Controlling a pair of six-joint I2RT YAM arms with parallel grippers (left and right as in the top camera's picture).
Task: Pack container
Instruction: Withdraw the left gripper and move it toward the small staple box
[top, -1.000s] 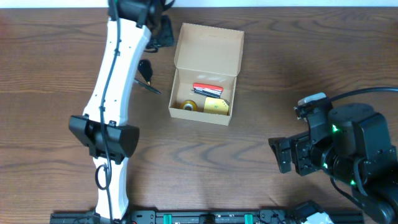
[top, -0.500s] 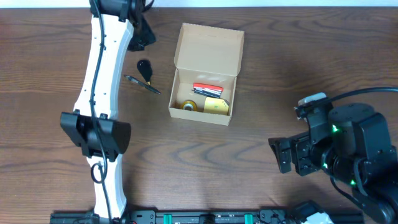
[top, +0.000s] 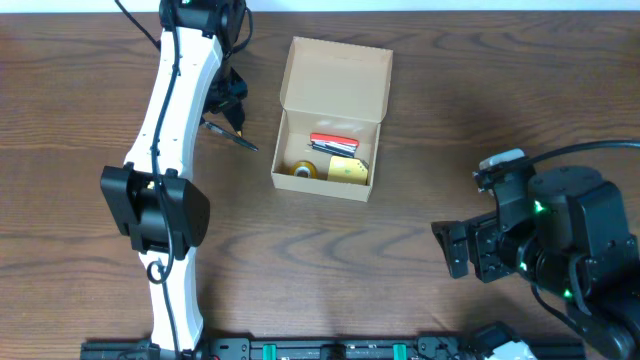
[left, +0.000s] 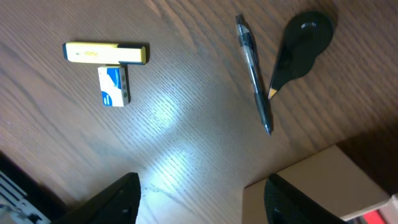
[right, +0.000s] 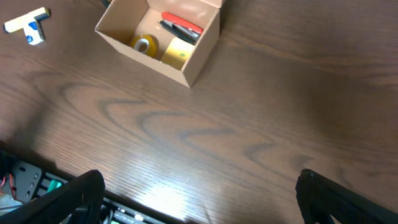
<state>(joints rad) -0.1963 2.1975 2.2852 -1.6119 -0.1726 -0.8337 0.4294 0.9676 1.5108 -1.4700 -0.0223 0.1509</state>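
The container (top: 336, 65) is a tan cardboard box at the back middle, with its lid open. It holds a tape roll (top: 304, 169), a yellow item (top: 347, 172) and a red item (top: 333, 141). My left gripper (top: 228, 100) is open and empty above the table, left of the box. In the left wrist view its jaws (left: 202, 202) hang over bare wood, with the box corner (left: 323, 180) at the right. A pen (left: 254, 73) and a black teardrop-shaped item (left: 301, 46) lie ahead of them. My right gripper (top: 455, 250) is open and empty at the front right.
A yellow marker (left: 106, 53) and a small blue-and-white eraser (left: 115, 86) lie on the table left of the pen; the left arm hides them in the overhead view. The right wrist view shows the box (right: 143, 59) far ahead.
My left gripper has moved from the back beside the box lid leftward, then toward the front, and now covers the black item. The right arm has not moved.
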